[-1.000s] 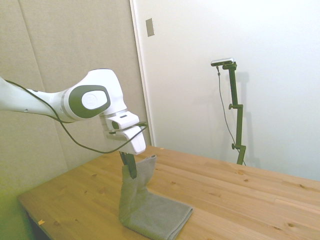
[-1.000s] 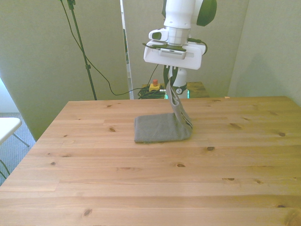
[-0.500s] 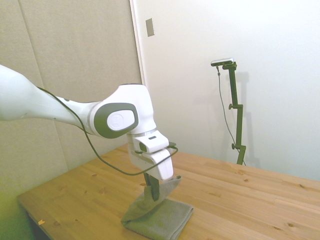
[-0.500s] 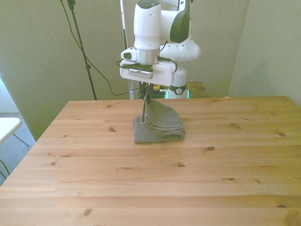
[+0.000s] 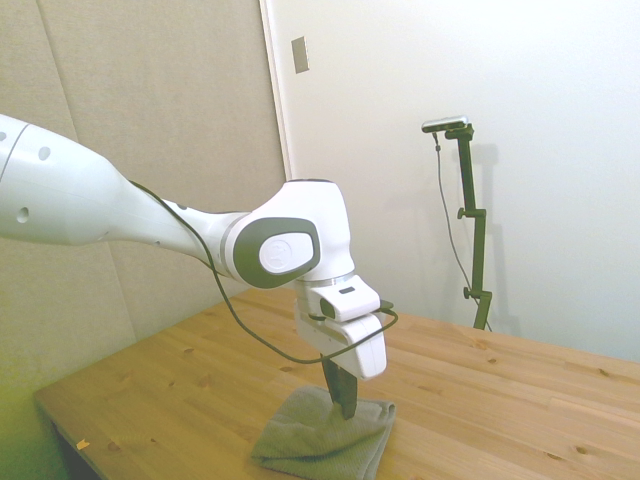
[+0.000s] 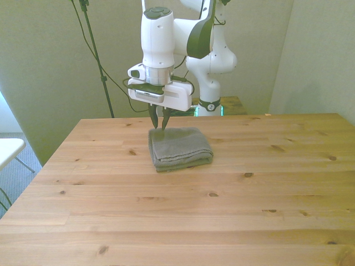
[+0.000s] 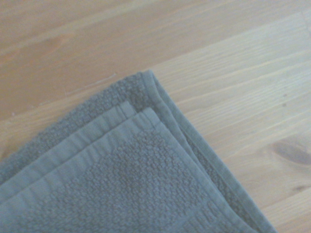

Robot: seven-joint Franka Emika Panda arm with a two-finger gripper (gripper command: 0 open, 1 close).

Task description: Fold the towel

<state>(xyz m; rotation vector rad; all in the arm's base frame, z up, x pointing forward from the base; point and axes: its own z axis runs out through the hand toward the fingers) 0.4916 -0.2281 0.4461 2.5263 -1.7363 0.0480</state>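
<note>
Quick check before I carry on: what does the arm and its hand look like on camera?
Glossy white rounded arm with dark gray oval joint caps. A black cable loops along it to the wrist. The hand has a white boxy body and two thin dark tapered fingers.

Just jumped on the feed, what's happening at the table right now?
The white arm is folding a gray towel on the wooden table. The towel lies flat in a thick, layered stack, folded over on itself. The claw sits just above the towel's far corner at the front view's left, its fingers slightly apart and gripping nothing. The wrist view shows that corner with the hemmed edges roughly lined up.
</note>
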